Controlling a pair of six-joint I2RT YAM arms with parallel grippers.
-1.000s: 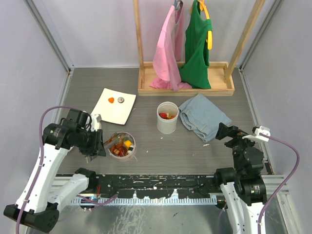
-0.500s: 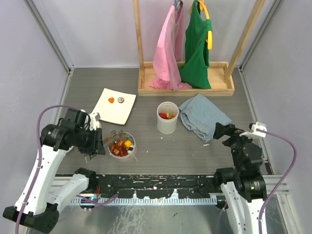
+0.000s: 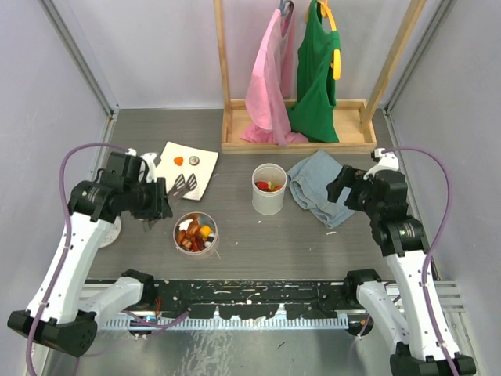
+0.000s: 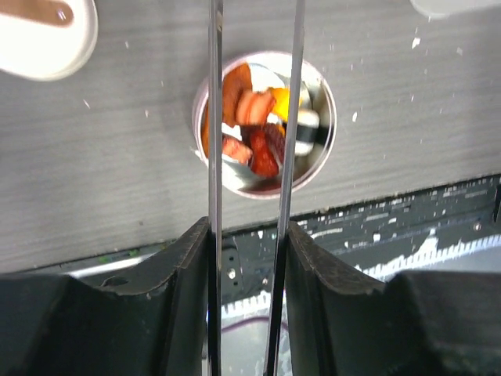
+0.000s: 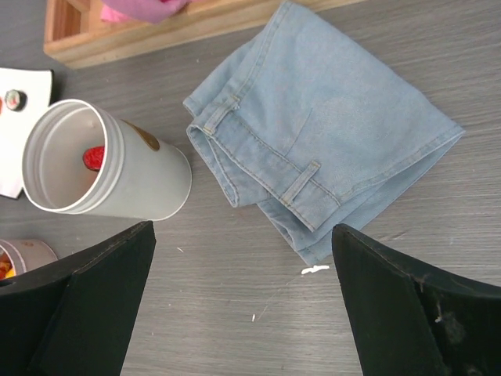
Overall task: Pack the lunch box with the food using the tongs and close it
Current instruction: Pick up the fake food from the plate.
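Left claw (image 4: 247, 239): clenched on the tongs (image 4: 214, 117), both thin arms pinched between the fingers near the joined end.
Tongs: held above the counter (image 3: 258, 243), the tips reaching over the near edge of the white plate (image 3: 202, 174). Nothing is carried in them.
Food: a heap of red, orange and dark pieces (image 4: 254, 106) is seen in the small round tub (image 4: 332, 117). One orange piece (image 3: 178, 161) lies on the plate beside a small grey round thing (image 3: 193, 160).
Lunch box: judged to be the tall white container (image 5: 149, 184), open, with a red piece (image 5: 94, 157) inside. Its lid (image 4: 39, 43) seems to lie apart on the counter.
Right claw (image 5: 243, 229): released, jaws wide, nothing held, hovering near the folded jeans (image 5: 329, 133).
Step in hand: a pick from the plate is judged likely.
Doing it well: the tips should be lowered astride the orange piece and squeezed gently, then lifted straight up.
Risk: a hard squeeze may shoot the piece off the plate.
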